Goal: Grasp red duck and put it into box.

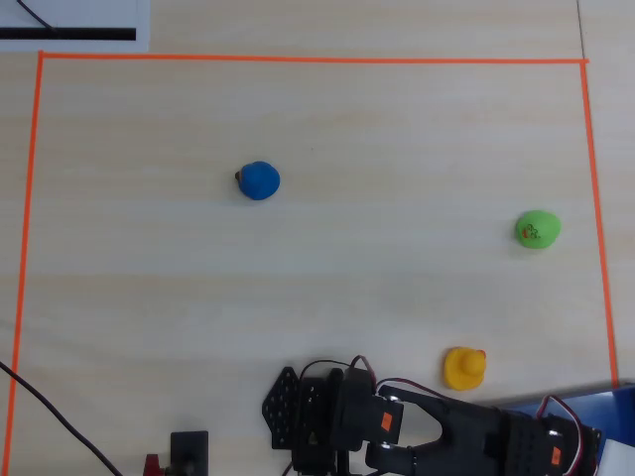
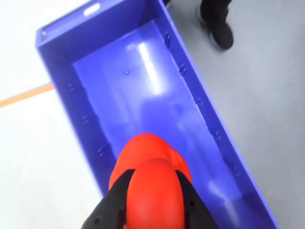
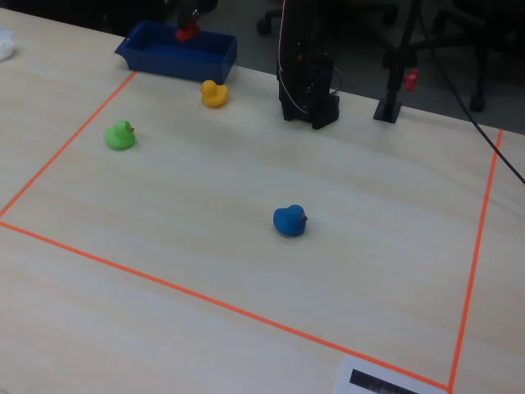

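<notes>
The worktop (image 3: pixel 246 271) is pale wood, and orange tape (image 3: pixel 205 297) marks off a broad rectangle on it; most of that rectangle lies bare, with open room along its near and right edges in the fixed view; the arm (image 1: pixel 397 421) stands at the worktop's far edge there, partly cut off by the bottom of the overhead view; the box (image 2: pixel 157 102), a blue tray, sits at the far left corner just outside the tape, and only a sliver of it shows in the overhead view; its floor is empty, with open room along its whole length; the pincer (image 2: pixel 152 210) is pinching the red duck (image 2: pixel 152 181) above the near end of the box in the wrist view; the blue duck (image 3: pixel 289 221) sits mid-rectangle, the green duck (image 3: pixel 120 135) near the left tape edge, the yellow duck (image 3: pixel 214 93) just beside the box; in the fixed view the red duck is a small, hard-to-read blob.
</notes>
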You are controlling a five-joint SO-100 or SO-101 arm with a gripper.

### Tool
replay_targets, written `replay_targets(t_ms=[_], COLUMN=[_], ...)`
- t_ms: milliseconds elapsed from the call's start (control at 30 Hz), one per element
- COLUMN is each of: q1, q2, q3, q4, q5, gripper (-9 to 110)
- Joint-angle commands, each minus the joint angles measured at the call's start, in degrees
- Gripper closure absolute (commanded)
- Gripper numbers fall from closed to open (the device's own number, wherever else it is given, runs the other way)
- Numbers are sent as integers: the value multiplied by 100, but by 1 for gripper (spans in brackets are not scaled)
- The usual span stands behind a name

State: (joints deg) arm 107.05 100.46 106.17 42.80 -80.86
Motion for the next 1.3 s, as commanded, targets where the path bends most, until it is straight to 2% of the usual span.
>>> replay_targets(t_ms=[0, 100, 167, 400, 600, 700, 800, 900, 1000, 1100, 1267], q1=[70, 18, 0, 0, -79, -483, -1397, -2628, -4008, -5467, -8095], q2=[-149, -387, -536, -782, -791, -721, -853, -853, -378, 483, 2584], q3=[-70, -360, -545, -940, -1107, -2065, -3647, -4825, -5098, -4395, -1723], q4=[-396, -396, -492, -659, -598, -18, 773, 1477, 1995, 2364, 2689], q5=[-70, 35, 246, 747, 686, 1028, 1468, 1758, 1881, 1819, 1283], gripper=[101, 99, 91, 74, 73, 76, 85, 89, 92, 98, 101])
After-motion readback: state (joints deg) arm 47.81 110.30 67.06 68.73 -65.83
